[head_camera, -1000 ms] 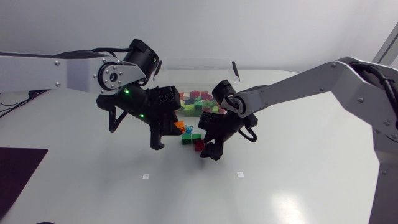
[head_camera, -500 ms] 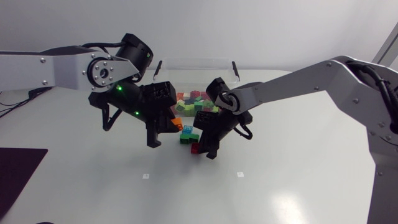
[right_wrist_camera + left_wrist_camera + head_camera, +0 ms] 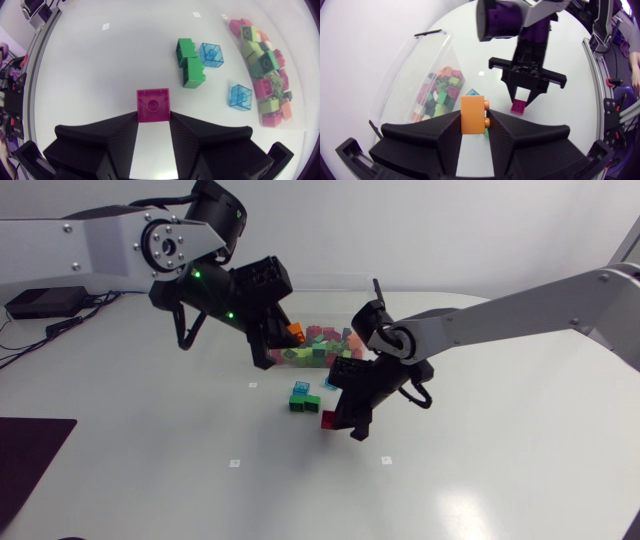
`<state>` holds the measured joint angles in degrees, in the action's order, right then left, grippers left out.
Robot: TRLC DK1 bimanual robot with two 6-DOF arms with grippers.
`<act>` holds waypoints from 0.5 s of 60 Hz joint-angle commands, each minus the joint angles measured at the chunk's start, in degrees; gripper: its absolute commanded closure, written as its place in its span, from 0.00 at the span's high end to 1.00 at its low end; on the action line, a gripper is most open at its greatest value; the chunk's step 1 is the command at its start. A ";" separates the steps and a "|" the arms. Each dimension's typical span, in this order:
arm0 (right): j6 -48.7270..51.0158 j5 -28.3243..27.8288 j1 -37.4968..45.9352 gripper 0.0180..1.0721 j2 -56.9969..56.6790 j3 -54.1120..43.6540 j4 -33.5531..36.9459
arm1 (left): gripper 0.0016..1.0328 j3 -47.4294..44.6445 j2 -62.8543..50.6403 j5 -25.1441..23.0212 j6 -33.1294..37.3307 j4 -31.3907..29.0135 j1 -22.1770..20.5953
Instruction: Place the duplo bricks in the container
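**Head view.** You have a white desk (image 3: 480, 480) with a soft sheen. It carries small white markers (image 3: 234, 463) and a dark mat (image 3: 30, 450) at the near left corner. The clear container (image 3: 330, 300) stands far of centre with a heap of mixed bricks (image 3: 320, 345) in it. Your left arm enters from the left. The left pincer (image 3: 288, 340) is by the container's left end, closed on an orange brick (image 3: 296, 332). Your right arm enters from the right. The right pincer (image 3: 340, 423) is low, nearer than the container, clamped on a magenta brick (image 3: 329, 418). Just left of it on the desk lie green bricks (image 3: 299, 403) and a blue brick (image 3: 301, 388).

**Left wrist view.** This view confirms the grip. Both fingers of the left pincer (image 3: 472, 127) press the orange brick (image 3: 472, 115) from two sides, its studs turned sideways. The container (image 3: 407, 70) lies ahead and to one side, its transparent wall plain to see here. The right pincer (image 3: 526, 102) points down ahead, with the magenta brick (image 3: 518, 106) at its tips. Whether that brick touches the desk (image 3: 380, 35) cannot be told.

**Right wrist view.** The right pincer (image 3: 152, 120) has its fingers narrowly apart, tight on either side of the magenta brick (image 3: 153, 105), its hollow underside up. Ahead are two green bricks (image 3: 187, 62) touching each other. One blue brick (image 3: 211, 54) is just beside them and a second blue one (image 3: 240, 95) is closer to the container (image 3: 295, 80). The head view shows that second one only partly.
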<state>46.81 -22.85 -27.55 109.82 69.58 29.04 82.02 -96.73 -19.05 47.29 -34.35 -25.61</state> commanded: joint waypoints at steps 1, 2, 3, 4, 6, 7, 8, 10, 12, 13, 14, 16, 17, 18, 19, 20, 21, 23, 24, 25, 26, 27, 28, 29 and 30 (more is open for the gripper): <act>1.45 -0.26 1.45 0.29 -4.53 -1.73 1.02 | 0.26 4.55 -4.17 -0.11 -3.78 1.48 1.26; 1.36 -0.26 1.71 0.29 -4.97 -1.82 1.11 | 0.26 5.08 -4.52 -0.11 -4.05 1.74 1.44; 1.36 -0.26 1.97 0.29 -5.49 -1.91 1.20 | 0.26 5.78 -5.14 -0.11 -5.01 2.27 1.79; 1.27 -0.26 2.15 0.29 -5.93 -1.91 1.29 | 0.26 6.40 -5.58 -0.20 -5.72 2.44 1.87; 1.27 -0.26 2.68 0.29 -6.90 -1.91 1.64 | 0.26 7.89 -6.81 -0.20 -6.59 2.97 2.14; 1.18 -0.26 2.85 0.29 -7.25 -1.91 1.81 | 0.26 8.60 -7.33 -0.20 -7.03 3.41 2.23; 1.18 -0.35 3.03 0.29 -7.69 -1.82 1.81 | 0.26 9.21 -7.77 -0.20 -7.65 3.85 2.40; 0.92 -0.35 3.64 0.29 -8.39 -1.64 1.90 | 0.26 10.71 -8.92 -0.20 -9.58 4.73 2.93; 0.48 -0.35 4.00 0.29 -9.01 -1.47 1.99 | 0.26 12.02 -10.06 -0.20 -10.20 5.26 3.19; 0.39 -0.35 4.26 0.29 -9.45 -1.20 2.08 | 0.26 12.46 -10.41 -0.20 -10.55 5.61 3.28; 0.30 -0.44 4.44 0.29 -9.62 -1.03 2.08 | 0.26 13.08 -10.94 -0.20 -11.25 6.14 3.63; -0.14 -0.62 4.87 0.29 -10.24 -0.76 2.08 | 0.26 14.13 -11.82 -0.20 -12.57 7.37 4.16; -0.31 -0.70 5.05 0.29 -10.50 -0.59 2.08 | 0.26 14.57 -12.34 -0.20 -13.01 7.89 4.25; -0.49 -0.88 5.14 0.29 -10.77 -0.32 2.08 | 0.26 15.10 -12.78 -0.20 -13.27 8.33 4.34; -0.66 -0.97 5.40 0.29 -10.94 -0.15 2.08 | 0.26 15.63 -13.22 -0.20 -13.71 8.60 4.51; -0.84 -1.05 5.49 0.29 -11.12 -0.06 2.08 | 0.26 16.07 -13.57 -0.20 -14.15 8.86 4.69; -1.10 -1.05 5.67 0.29 -11.29 0.20 2.08 | 0.26 16.77 -14.19 -0.11 -14.59 9.21 4.86; -1.72 -1.23 5.93 0.29 -11.73 0.64 1.99 | 0.26 18.09 -15.42 -0.11 -15.12 9.21 5.13; -2.16 -1.32 6.11 0.29 -11.82 0.91 1.81 | 0.26 18.62 -15.86 -0.11 -15.30 9.21 5.21; -2.33 -1.41 6.28 0.29 -11.91 1.17 1.81 | 0.26 19.23 -16.39 -0.11 -15.56 9.21 5.39; -2.60 -1.49 6.46 0.29 -12.00 1.43 1.72 | 0.26 19.93 -17.09 -0.11 -15.65 9.21 5.48; -3.04 -1.49 6.63 0.29 -12.09 1.70 1.55 | 0.26 20.20 -17.44 -0.11 -15.73 9.21 5.57; -3.30 -1.49 6.72 0.29 -12.09 1.87 1.37 | 0.26 20.81 -18.06 -0.11 -15.73 9.21 5.57; -3.74 -1.58 6.98 0.29 -12.17 2.14 1.02 | 0.26 21.69 -19.02 -0.11 -15.91 9.21 5.74; -4.09 -1.67 7.16 0.29 -12.17 2.49 0.85 | 0.26 22.22 -19.46 -0.02 -16.17 9.21 5.83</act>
<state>44.66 -24.03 -21.23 98.87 70.11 30.00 100.64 -112.55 -19.05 33.34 -25.39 -20.40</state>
